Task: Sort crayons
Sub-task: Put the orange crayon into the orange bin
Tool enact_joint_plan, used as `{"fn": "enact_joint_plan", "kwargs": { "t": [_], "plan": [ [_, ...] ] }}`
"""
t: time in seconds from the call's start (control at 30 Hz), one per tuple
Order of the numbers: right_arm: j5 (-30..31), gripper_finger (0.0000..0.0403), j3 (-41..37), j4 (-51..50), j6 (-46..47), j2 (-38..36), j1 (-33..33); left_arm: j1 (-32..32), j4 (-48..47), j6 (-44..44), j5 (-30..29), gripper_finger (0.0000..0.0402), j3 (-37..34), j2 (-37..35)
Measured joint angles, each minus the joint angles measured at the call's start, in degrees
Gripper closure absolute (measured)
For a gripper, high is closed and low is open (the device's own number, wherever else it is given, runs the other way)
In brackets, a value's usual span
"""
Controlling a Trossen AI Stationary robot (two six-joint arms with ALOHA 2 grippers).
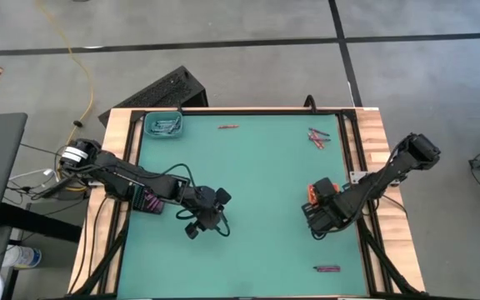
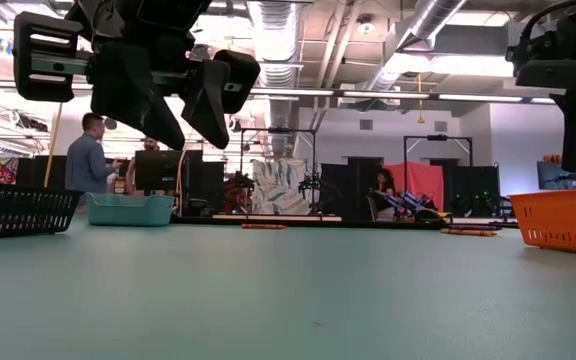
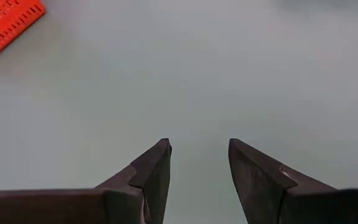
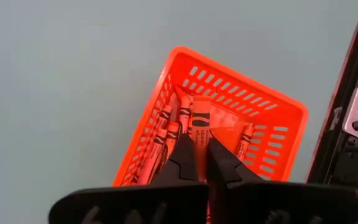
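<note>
Right tool (image 4: 199, 163) sits over the orange tray (image 4: 278, 112) near the table's right edge, fingers pinched together on an orange crayon (image 4: 200, 124) held above the tray. More orange crayons (image 4: 166, 134) lie inside that tray, packed side by side. From overhead the right arm covers most of the orange tray (image 1: 312, 192).

Left tool (image 1: 215, 212) hangs above bare green table (image 1: 257, 175), left of centre, fingers (image 3: 154, 171) spread apart, nothing between them. In the low view the left tool (image 2: 183, 110) is well off the surface.

Loose crayons on the table: one orange-red (image 1: 227, 127) near the far edge, a small cluster (image 1: 318, 137) toward the far right corner, one dark purple (image 1: 327, 268) near the front right.

Teal tray (image 1: 165, 125) at the far left corner has pale sticks in it. Black tray (image 1: 150, 200) on the left side, under the left arm, shows purple crayons inside.

A person (image 2: 90, 155) stands in the room behind the table.
</note>
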Motion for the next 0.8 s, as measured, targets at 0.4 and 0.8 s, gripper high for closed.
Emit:
{"fn": "enact_joint_plan", "kwargs": {
  "t": [0.4,0.8],
  "plan": [
    [0.0,0.0400,0.0,0.0,1.6,0.0,-0.1,0.0,-0.2,0.0,0.0,0.0251,0.0,0.0],
    [0.0,0.0400,0.0,-0.5,2.7,0.0,-0.1,0.0,-0.8,0.5,0.0,0.0251,0.0,0.0]
  ]
}}
